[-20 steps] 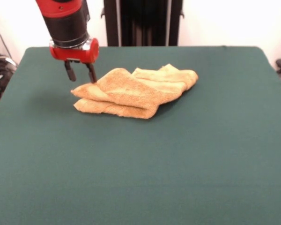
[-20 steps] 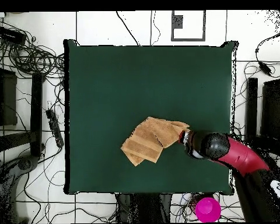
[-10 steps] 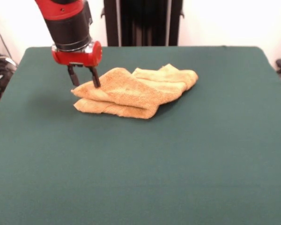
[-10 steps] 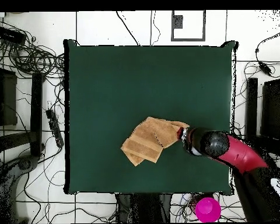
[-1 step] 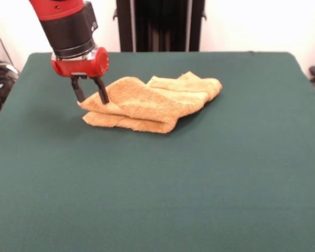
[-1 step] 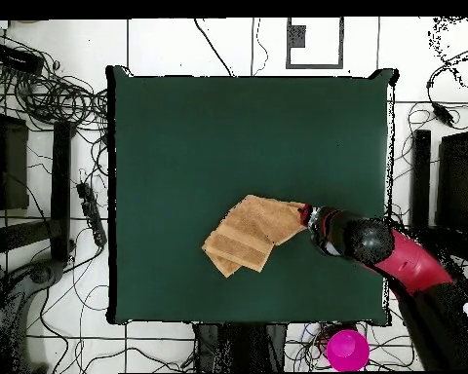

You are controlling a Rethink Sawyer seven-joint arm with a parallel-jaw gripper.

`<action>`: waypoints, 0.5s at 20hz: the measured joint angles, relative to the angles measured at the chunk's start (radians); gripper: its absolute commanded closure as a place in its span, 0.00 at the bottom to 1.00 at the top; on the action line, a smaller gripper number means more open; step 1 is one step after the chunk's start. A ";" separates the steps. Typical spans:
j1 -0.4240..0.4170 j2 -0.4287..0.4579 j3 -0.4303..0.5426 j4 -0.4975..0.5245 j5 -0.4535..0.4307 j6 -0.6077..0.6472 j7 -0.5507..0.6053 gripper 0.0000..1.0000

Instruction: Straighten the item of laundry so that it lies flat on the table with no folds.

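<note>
Surface (image 5: 157,199): the dark green cloth is lying bare across the whole near half in the front view.
Towel (image 5: 152,102): the orange-tan terry towel is sitting folded in several layers toward the far side of the surface, left of centre in the front view; one flap is lying over a lower layer, and a bunched end is pointing right. In the overhead view the towel (image 6: 250,232) is showing as a folded, skewed shape.
Gripper (image 5: 88,97): the jaws are standing wide apart, straddling the towel's left corner, with the upper fold sitting between the two dark fingers (image 5: 102,90); they are not pinching that corner.
Arm (image 5: 68,29): the red and black arm is coming down above the towel's left end.
Beyond the surface: a magenta cup (image 6: 347,350) is standing on the floor in the overhead view.
</note>
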 measured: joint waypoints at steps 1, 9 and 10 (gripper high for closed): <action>-0.005 0.001 0.007 0.002 0.000 -0.004 0.000 0.00; -0.039 0.045 0.063 0.003 -0.001 -0.016 0.000 0.00; -0.040 0.056 0.067 0.003 -0.002 -0.016 0.000 0.00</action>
